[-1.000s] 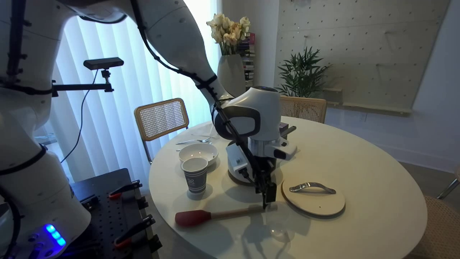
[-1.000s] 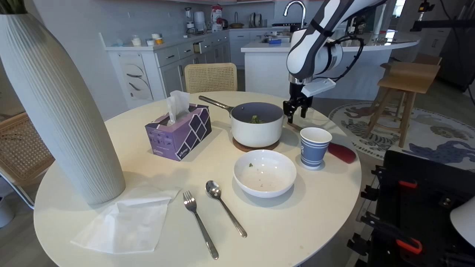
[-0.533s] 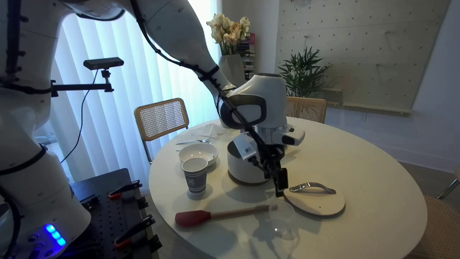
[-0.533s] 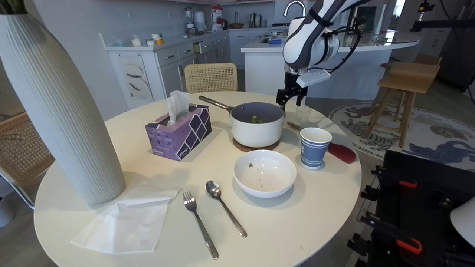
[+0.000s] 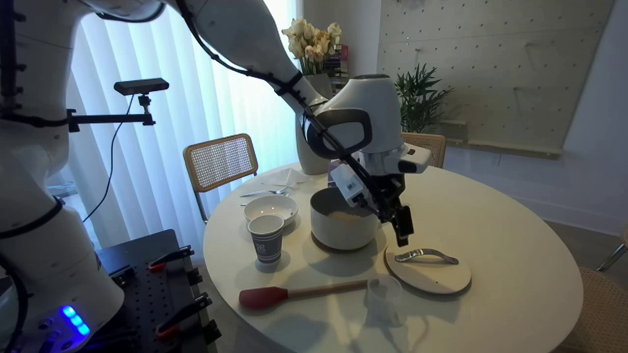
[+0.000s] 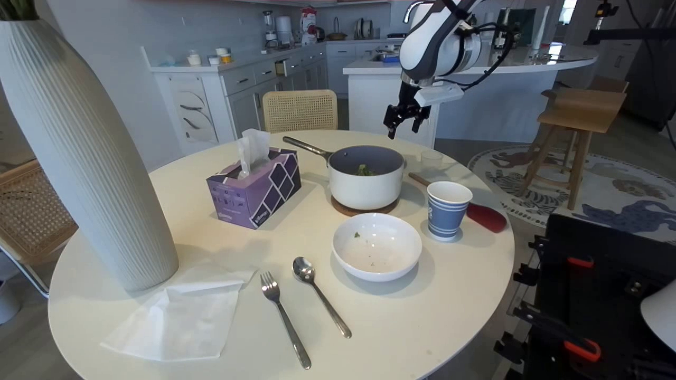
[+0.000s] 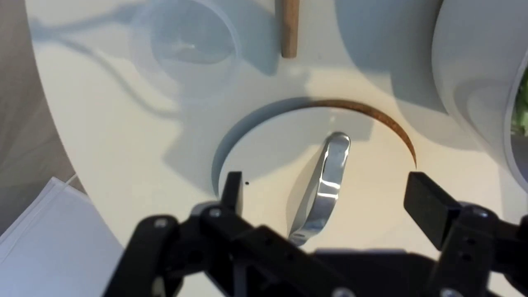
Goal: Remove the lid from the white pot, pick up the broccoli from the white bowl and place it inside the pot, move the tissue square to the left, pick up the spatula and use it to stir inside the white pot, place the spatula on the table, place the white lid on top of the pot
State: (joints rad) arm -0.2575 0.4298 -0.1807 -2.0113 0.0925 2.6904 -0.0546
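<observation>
My gripper [image 7: 324,181] stands open above the lid [image 7: 371,198], its fingers wide on either side of the grey metal handle [image 7: 332,173] and touching nothing. In an exterior view the lid lies flat on the table [image 5: 515,235], beside the white pot [image 5: 341,230]. Green broccoli [image 6: 363,170] shows inside the pot. The spatula [image 5: 262,297] rests on the table near its front edge, red head away from the lid. Only green crumbs are in the white bowl [image 6: 377,258]. A white tissue square [image 6: 179,316] lies spread by the vase.
A clear glass [image 5: 384,294] stands by the spatula's handle end, close to the lid. A paper cup [image 6: 448,211] is beside the bowl. A purple tissue box [image 6: 256,187], a tall vase [image 6: 111,184], a fork [image 6: 285,319] and a spoon [image 6: 322,295] occupy the table.
From beside the end of the spatula's handle, my gripper has risen and shifted over the lid. The spatula and the other table things have stayed put.
</observation>
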